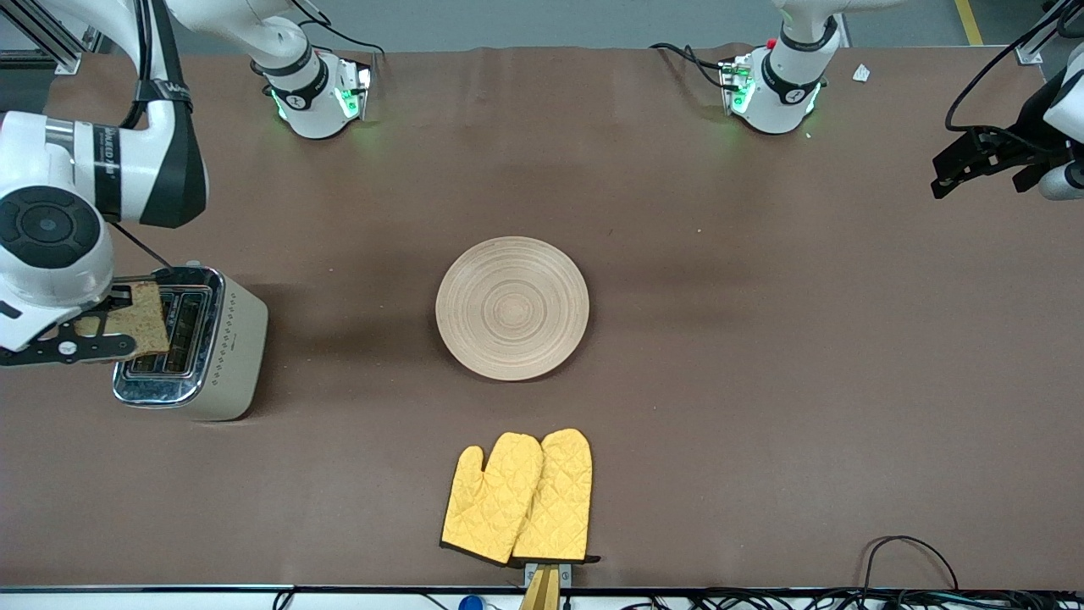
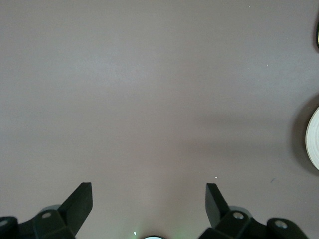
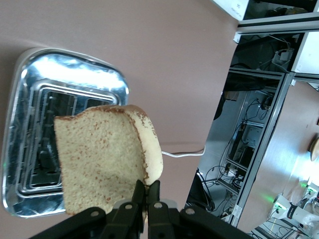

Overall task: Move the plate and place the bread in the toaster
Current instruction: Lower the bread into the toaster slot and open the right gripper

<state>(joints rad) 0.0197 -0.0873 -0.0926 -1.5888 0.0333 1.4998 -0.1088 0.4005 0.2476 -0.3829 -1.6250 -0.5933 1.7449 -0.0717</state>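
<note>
we've got the right gripper (image 3: 144, 191) over the toaster (image 1: 203, 343), jaws pinched tight on one crust edge of the bread (image 3: 107, 157). the slice hangs flat-faced above the chrome top, not yet in a slot. we'd call it light, soft and crumbly, so a thin edge grip can tear or let it swing; holding at the crust looks the sound choice, and it needs to go in edge first, in line with a slot. the plate (image 1: 512, 307) sits mid-bench, nearer the front camera than the arm bases, with yellow mitts (image 1: 519, 497) nearer still. the left gripper (image 2: 148, 204) waits over bare bench, jaws wide apart.
</note>
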